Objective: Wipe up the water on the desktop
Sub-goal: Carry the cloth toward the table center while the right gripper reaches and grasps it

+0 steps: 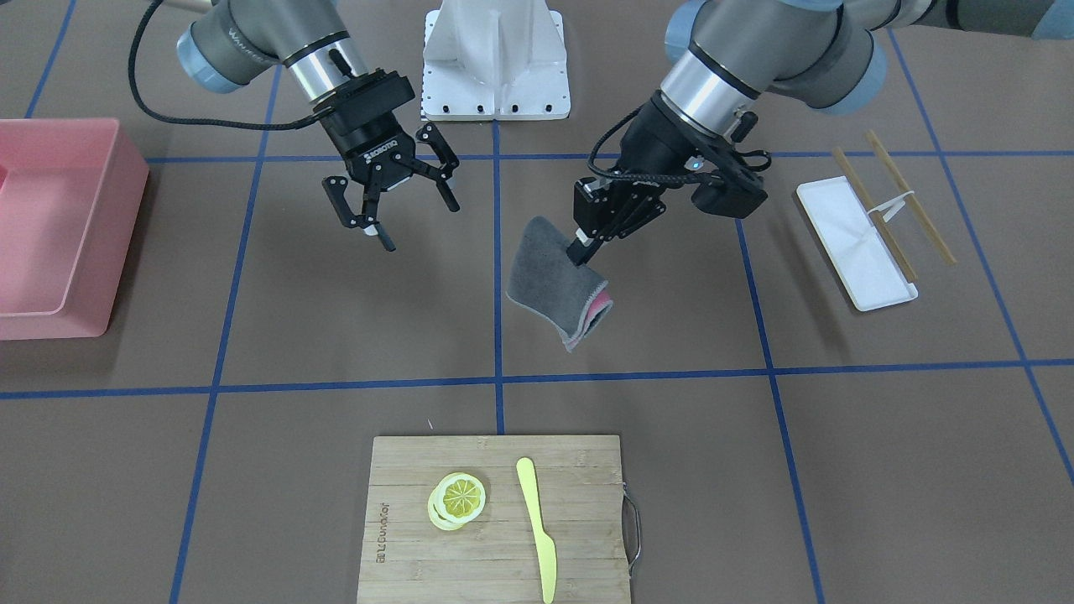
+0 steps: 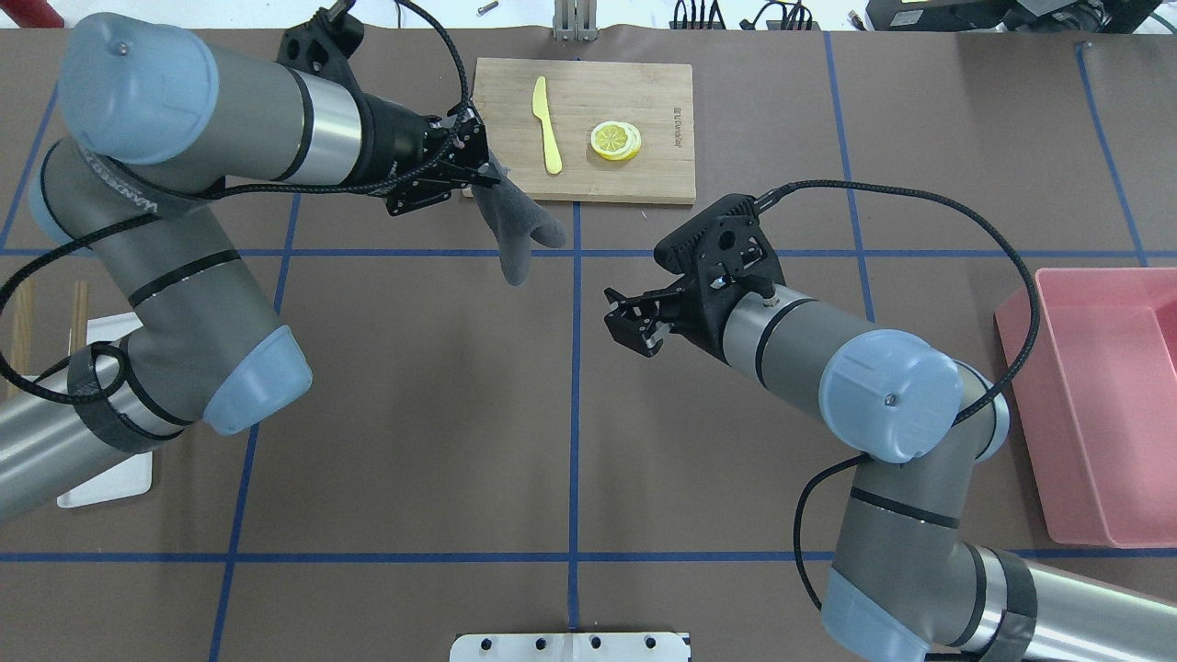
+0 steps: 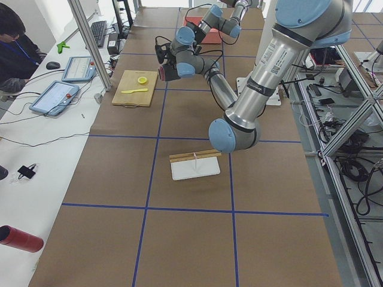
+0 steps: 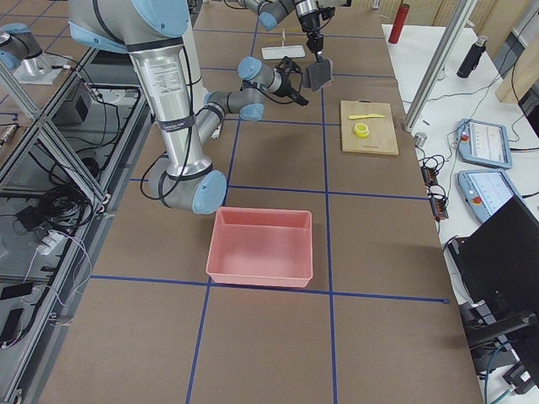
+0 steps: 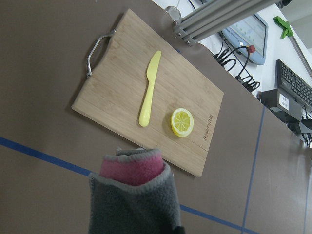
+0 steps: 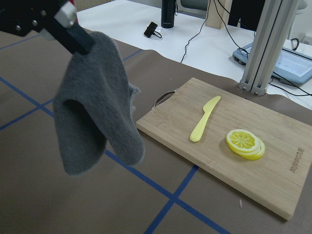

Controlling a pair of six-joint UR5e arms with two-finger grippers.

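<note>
My left gripper [image 1: 581, 250] is shut on a grey cloth [image 1: 550, 285] with a pink inner side. It holds the cloth hanging above the brown, blue-taped desktop [image 1: 336, 335], near the cutting board's corner in the overhead view [image 2: 519, 230]. The cloth fills the bottom of the left wrist view [image 5: 131, 200] and hangs at the left of the right wrist view [image 6: 92, 112]. My right gripper [image 1: 418, 225] is open and empty above the desktop, to the right of the cloth in the overhead view [image 2: 623, 322]. I can see no water on the desktop.
A bamboo cutting board [image 2: 662, 175] at the far side carries a yellow knife [image 2: 548, 124] and lemon slices [image 2: 616, 141]. A pink bin [image 2: 1103, 414] stands at the robot's right. A white tray [image 1: 856, 243] with chopsticks [image 1: 910, 197] lies at its left.
</note>
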